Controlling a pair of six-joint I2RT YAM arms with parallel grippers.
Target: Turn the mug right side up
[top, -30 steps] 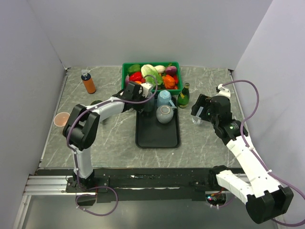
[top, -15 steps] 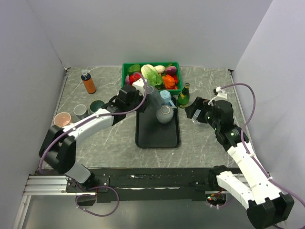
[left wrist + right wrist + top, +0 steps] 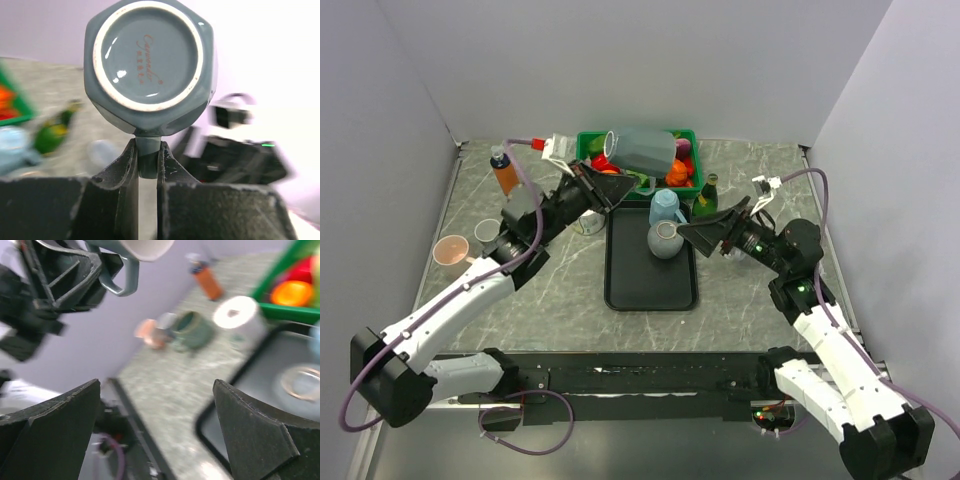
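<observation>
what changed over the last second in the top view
The left gripper lifted the grey mug, pinched by its handle, from the tray to high over the green basket. The right gripper swung in toward the tray, jaws wide. The blue mug and round grey cup stayed put.

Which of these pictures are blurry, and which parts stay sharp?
Left wrist view: the grey mug is crisp, the background smeared. Right wrist view: nearly everything is blurred, the orange bottle included. Top external view: sharp, evenly lit.

Grey glazed mug (image 3: 640,150), aloft and tipped sideways, handle in left tool (image 3: 148,151).
</observation>
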